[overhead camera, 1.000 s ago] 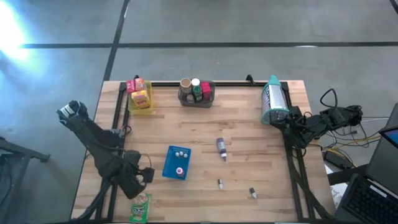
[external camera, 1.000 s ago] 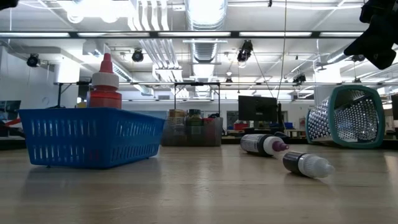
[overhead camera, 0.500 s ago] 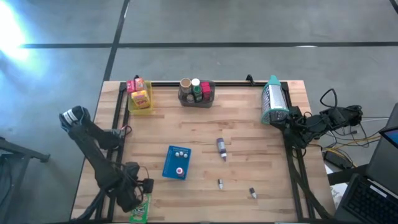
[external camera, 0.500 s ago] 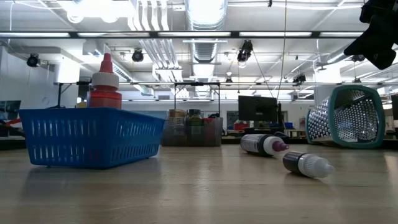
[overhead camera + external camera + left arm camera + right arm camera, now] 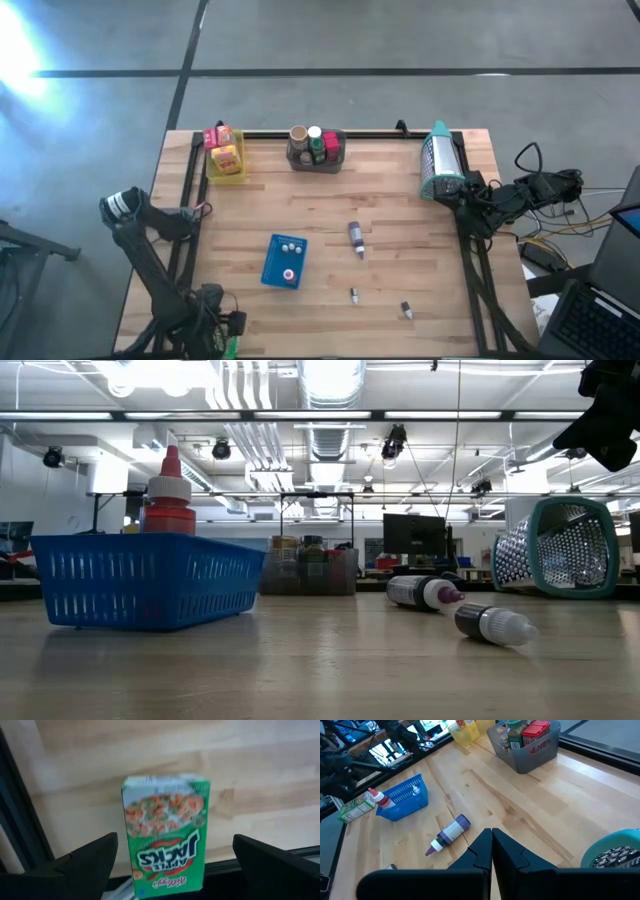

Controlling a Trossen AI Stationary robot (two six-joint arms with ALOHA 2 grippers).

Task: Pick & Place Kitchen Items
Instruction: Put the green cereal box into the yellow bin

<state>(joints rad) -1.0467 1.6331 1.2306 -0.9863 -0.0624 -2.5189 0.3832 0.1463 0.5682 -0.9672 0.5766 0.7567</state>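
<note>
A green cereal box (image 5: 165, 835) lies flat, face up, at the table's near left corner, with one short end over the dark edge rail. My left gripper (image 5: 175, 840) hangs over it, pointing down and open, one finger on either side of the box, clear of it. In the high view this gripper (image 5: 215, 335) covers most of the box (image 5: 232, 347). My right gripper (image 5: 491, 837) waits shut at the table's right edge (image 5: 470, 195). A purple-capped bottle (image 5: 356, 238) and two tiny bottles (image 5: 354, 295) (image 5: 407, 311) lie on their sides on the wood.
A blue basket (image 5: 285, 261) with small bottles stands at the middle left. A yellow bin (image 5: 226, 160) and a grey bin (image 5: 316, 148) with groceries stand along the far edge. A teal-rimmed metal grater (image 5: 440, 160) lies on its side at the far right.
My left gripper has moved toward the table's near edge and sunk, ending over the green box, which it now mostly covers in the high view. Its fingers stay open. The box has not moved.
</note>
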